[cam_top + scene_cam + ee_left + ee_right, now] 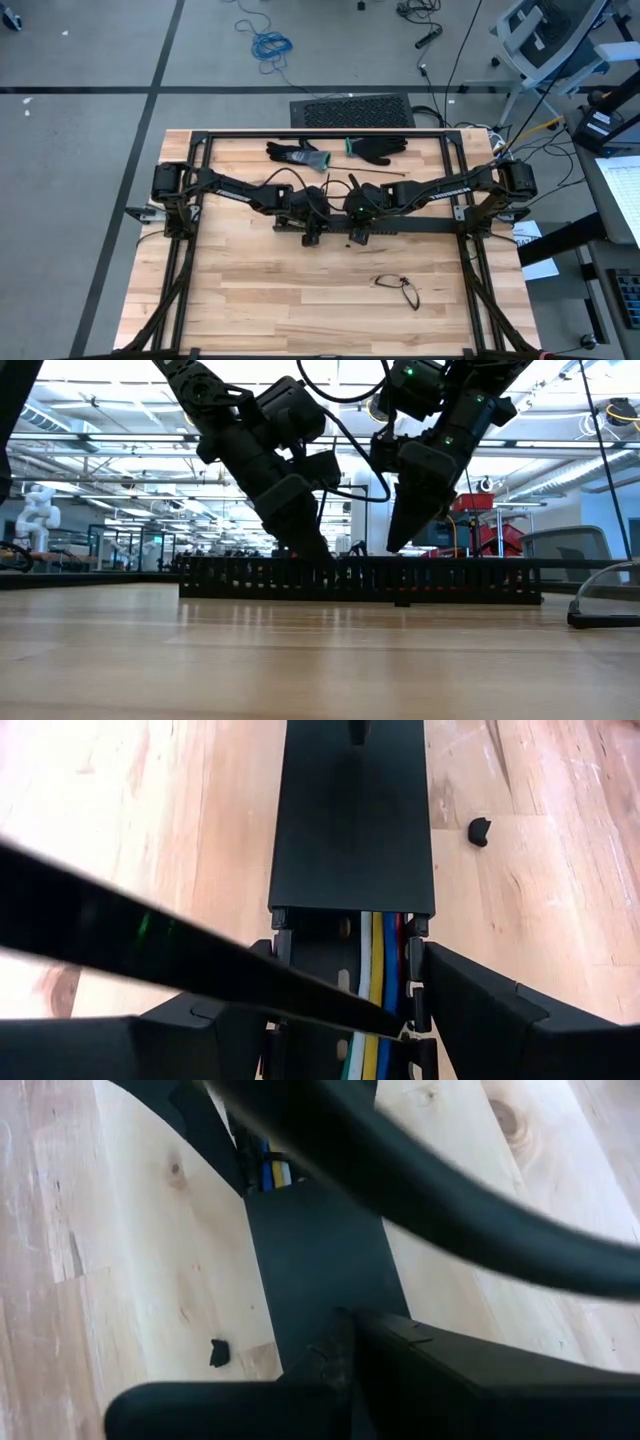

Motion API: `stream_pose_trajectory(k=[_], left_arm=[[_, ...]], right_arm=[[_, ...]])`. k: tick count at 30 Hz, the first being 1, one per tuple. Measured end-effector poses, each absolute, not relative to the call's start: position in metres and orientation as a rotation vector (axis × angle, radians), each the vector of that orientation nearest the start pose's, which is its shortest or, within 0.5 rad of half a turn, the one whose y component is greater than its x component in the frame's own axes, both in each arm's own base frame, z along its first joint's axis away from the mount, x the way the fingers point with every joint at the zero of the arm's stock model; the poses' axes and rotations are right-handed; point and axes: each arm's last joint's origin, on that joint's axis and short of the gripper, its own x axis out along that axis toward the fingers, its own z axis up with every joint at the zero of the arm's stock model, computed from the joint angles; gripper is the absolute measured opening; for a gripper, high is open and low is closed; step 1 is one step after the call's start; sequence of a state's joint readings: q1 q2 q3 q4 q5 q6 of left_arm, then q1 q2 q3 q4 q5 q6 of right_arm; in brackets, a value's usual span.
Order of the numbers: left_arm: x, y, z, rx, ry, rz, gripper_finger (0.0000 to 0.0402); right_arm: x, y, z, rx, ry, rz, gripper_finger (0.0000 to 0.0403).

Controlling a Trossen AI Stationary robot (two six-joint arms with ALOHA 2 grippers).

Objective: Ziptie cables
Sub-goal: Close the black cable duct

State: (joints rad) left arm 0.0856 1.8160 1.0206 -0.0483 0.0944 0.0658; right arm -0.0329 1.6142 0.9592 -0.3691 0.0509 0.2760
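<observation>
Cables [378, 990], thin flexible wires in white, yellow, blue and red with a hint of green, lie side by side inside the long black slotted plastic duct [400, 227] that runs across the middle of the pale wooden desk [300, 300]. A flat black lid [352, 820] covers the duct beyond the open stretch where the wires show, so only this uncovered part gives any access to them.

Left claw [340, 1020] is set down astride that open stretch, one finger outside each duct wall, part shut and gripping the duct by its sides; my reading is that it straddles the channel either to steady it or to reach the wires. A slim black strap [200, 960], possibly a ziptie, crosses in front of that camera, but what holds it cannot be told.

Right claw [405, 535] is clenched tight with its tips held just above the lidded part of the duct, close beside the left arm.

Two dark work gloves [340, 152] lie at the far edge, and a thin black loop of wire [398, 288] rests nearer the front, both well apart from the work.
</observation>
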Motion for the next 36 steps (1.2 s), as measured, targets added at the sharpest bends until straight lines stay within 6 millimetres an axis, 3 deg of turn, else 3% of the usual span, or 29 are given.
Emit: stream_pose_trajectory(k=[6,14,26,36], left_arm=[[0.362,0.028,0.155,-0.013,0.833,-0.035,0.0242],[0.362,0.028,0.155,-0.013,0.831,-0.034,0.0242],[0.362,0.028,0.155,-0.013,0.830,-0.034,0.0242],[0.362,0.029,0.155,-0.005,0.834,-0.010,0.0242]], right_arm=[[0.313,-0.011,0.187,0.245,0.983,-0.209,0.0000],[0.294,-0.011,0.203,0.287,1.041,-0.254,0.0000],[0.290,-0.011,0.196,0.264,1.113,-0.259,0.0000],[0.307,-0.012,0.172,0.227,1.122,-0.233,0.0000]])
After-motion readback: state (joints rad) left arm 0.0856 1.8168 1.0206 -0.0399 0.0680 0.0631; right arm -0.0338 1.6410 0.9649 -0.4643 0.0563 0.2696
